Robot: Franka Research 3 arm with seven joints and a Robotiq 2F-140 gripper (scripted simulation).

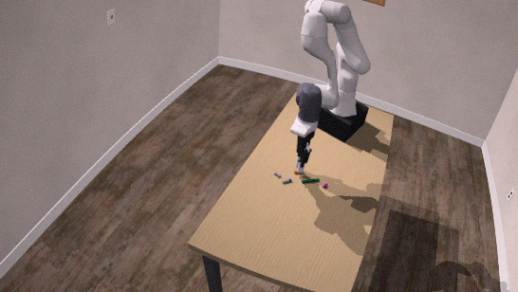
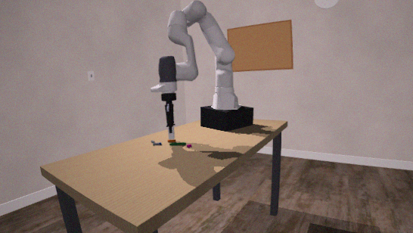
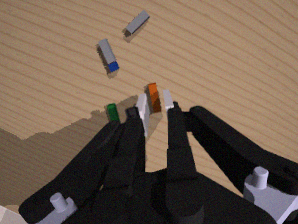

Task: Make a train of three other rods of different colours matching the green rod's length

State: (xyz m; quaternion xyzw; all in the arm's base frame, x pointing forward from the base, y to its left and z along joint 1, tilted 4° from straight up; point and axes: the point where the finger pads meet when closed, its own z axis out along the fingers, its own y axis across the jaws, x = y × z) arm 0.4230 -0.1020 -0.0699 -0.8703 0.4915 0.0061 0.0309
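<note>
Gripper (image 3: 154, 104) pointing down at tan table (image 3: 233, 36), jaws nearly closed. Orange rod (image 3: 153, 96) between the white fingertips, gripped or merely behind them impossible to tell. Green rod (image 3: 112, 112) just left of the fingers, partly hidden. Farther off, grey rod (image 3: 136, 23) alone; another grey rod (image 3: 107, 52) touching blue rod (image 3: 113, 67) end to end.
</note>
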